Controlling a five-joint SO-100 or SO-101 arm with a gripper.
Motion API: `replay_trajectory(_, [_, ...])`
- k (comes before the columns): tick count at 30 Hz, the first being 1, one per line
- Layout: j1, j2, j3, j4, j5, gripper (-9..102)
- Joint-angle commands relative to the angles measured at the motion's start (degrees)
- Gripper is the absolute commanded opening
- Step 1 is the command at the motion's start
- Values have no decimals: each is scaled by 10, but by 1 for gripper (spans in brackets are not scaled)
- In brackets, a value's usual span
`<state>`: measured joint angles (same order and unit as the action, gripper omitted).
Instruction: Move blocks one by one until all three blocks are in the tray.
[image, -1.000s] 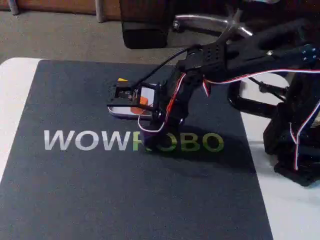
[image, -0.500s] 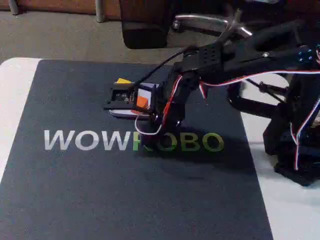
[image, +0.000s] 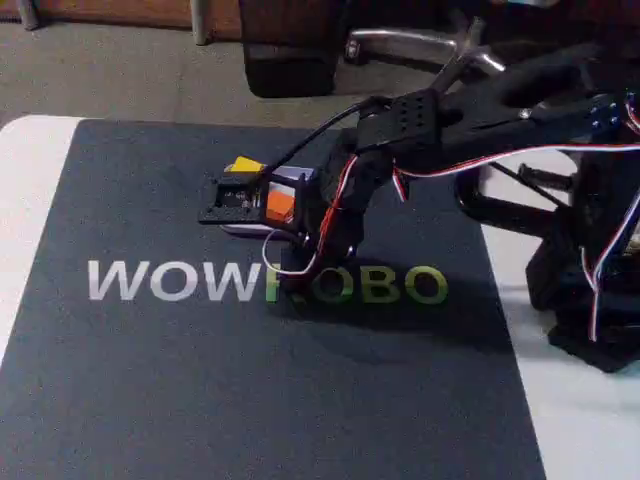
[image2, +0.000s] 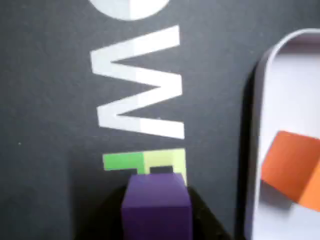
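fixed view: your claw (image: 290, 262) hangs low over the dark mat (image: 150, 360), just in front of the white tray (image: 240, 228), its tips near the printed lettering (image: 170, 282). wrist view: the claw is clenched on the purple block (image2: 157, 205), held at the bottom edge above the green letter. the orange block (image2: 295, 167) lies inside the tray (image2: 265, 65) at right. in the fixed view the yellow block (image: 244, 167) sits at the tray's far side; you cannot tell whether it is inside.
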<state>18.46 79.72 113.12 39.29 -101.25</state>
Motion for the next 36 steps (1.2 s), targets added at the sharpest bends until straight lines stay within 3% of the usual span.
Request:
replay_trajectory(1, [7, 17, -23, -3, 16, -8])
replay_trajectory(8, [32, 116, 15, 17, 73, -8])
replay_trajectory(18, [111, 321, 142, 11, 58, -8])
replay_trajectory(25, [151, 243, 119, -94, 82, -8])
replay_trajectory(36, [228, 110, 18, -142, 78, -8])
